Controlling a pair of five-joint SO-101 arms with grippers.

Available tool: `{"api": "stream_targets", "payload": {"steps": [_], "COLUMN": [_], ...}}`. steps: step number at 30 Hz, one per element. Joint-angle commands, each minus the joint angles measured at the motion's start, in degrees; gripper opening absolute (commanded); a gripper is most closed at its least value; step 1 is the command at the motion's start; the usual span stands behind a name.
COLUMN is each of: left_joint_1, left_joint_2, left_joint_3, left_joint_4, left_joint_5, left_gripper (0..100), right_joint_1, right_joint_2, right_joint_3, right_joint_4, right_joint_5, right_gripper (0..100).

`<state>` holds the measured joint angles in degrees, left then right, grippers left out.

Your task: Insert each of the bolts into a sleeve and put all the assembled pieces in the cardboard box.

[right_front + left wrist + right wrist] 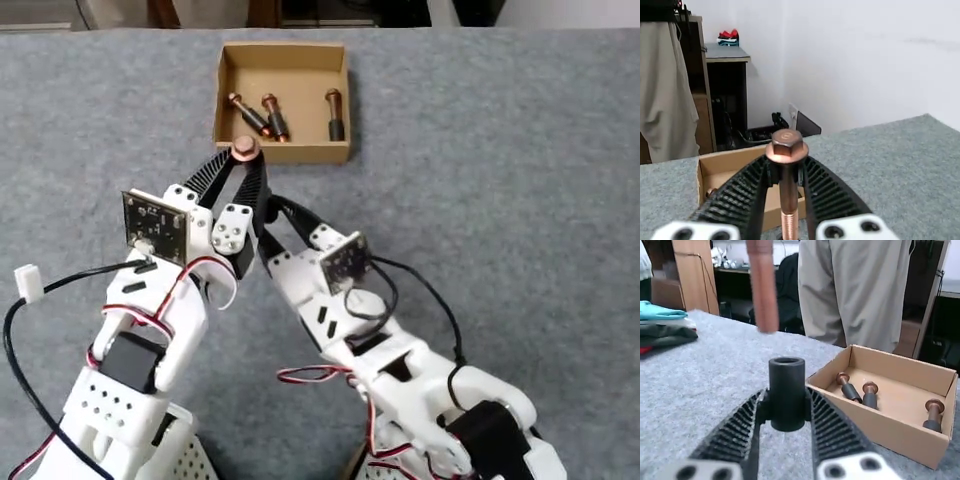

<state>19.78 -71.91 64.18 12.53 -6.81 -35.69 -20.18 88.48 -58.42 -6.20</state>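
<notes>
High view | left pincer (245,162) grips 1 bolt (244,148) | right pincer (786,396) grips 1 sleeve (786,375) | cardboard box (300,153) holds 3 assembled pieces (274,117)

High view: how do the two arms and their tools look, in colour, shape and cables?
Left arm and right arm: white plastic shells, black motor blocks, a circuit board at each wrist, red, white and black cables. Left tool and right tool: two black, ribbed, tapering fingers on white bases.
</notes>
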Motion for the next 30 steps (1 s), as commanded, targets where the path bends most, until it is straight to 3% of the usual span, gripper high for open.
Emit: {"api": "stream_targets", "payload": {"steps": [1, 12, 30], "left_joint_1": [0.62, 0.18, 0.35], "left_joint_2": [-0.48, 4.62, 4.7], "left_joint_3": [-0.35, -2.81, -1.67], "left_joint_4": [-1.76, -1.76, -3.78], "left_joint_5": [-0.18, 3.69, 3.87], "left_gripper": [2, 2, 2], "right_joint_1": [-0.66, -0.66, -1.36], "right_joint_2": [-0.13, -0.13, -0.13], "right_joint_3": [1.01, 1.63, 3.12], "right_joint_4": [-5.1, -7.3, -11.34], "right_joint_5": [0.44, 0.26, 0.09], "right_gripper": [0.2, 0.2, 0.2]}}
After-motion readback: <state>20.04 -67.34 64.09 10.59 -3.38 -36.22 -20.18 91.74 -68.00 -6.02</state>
